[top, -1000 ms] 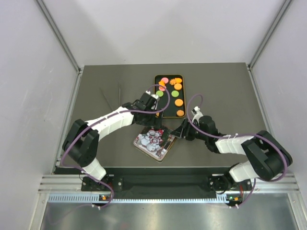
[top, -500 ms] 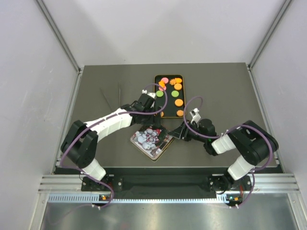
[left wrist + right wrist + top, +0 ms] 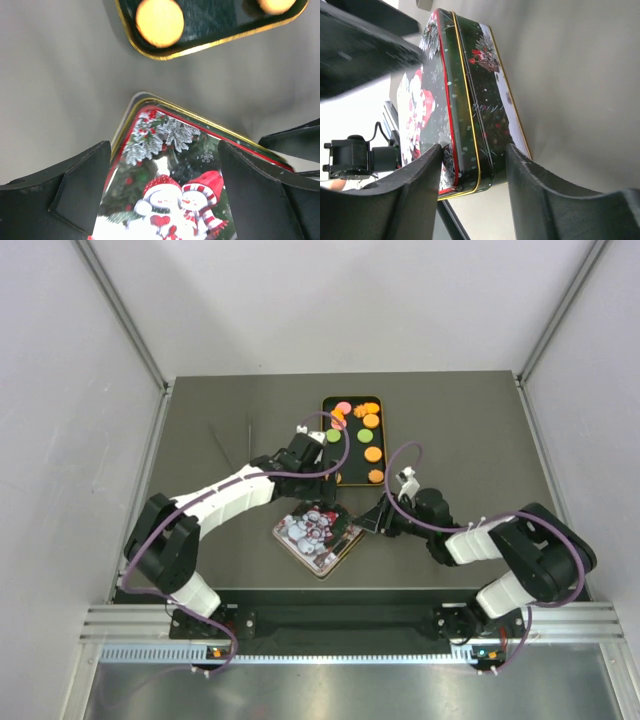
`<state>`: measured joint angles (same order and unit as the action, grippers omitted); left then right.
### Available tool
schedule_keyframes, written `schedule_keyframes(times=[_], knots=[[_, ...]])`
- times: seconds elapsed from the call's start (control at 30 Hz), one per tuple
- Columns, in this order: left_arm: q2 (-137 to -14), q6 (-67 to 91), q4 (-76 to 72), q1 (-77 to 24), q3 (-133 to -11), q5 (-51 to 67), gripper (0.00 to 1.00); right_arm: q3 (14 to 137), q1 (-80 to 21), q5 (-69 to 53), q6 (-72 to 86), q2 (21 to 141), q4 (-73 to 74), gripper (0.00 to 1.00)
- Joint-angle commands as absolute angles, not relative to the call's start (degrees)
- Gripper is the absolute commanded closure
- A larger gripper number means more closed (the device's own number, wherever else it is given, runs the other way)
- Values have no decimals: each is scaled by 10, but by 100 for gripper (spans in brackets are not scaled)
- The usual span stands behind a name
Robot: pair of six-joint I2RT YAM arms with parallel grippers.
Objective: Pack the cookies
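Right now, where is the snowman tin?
In the top view, the snowman tin sits mid-table near the front edge of the table, just in front of the black cookie tray.

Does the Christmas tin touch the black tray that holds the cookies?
Apart. In the left wrist view, a strip of bare table lies between the corner of the tin and the gold rim of the tray.

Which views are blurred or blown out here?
Left wrist: cookie soft and blown out, tray rim soft, tin sharper. Right wrist: tin crisp, dark shape top left smeared. Top external: even light, sharp.
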<state>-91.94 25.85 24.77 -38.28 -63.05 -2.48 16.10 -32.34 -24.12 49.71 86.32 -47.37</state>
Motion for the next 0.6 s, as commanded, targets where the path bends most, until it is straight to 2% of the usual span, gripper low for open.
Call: schedule_keyframes(times=[0.0,0.2,0.33,0.57], knots=[[-866,254,265,-359,-675,-27,7,158,-332,-217,460,860,-338,46],[-808,297,294,-322,-649,-76,7,180,-332,-198,439,826,-290,27],[-757,332,282,-285,-587,-56,7,205,-332,-172,405,780,-209,16],[-672,373,226,-266,-479,-3,7,264,-332,-97,351,708,-66,15]])
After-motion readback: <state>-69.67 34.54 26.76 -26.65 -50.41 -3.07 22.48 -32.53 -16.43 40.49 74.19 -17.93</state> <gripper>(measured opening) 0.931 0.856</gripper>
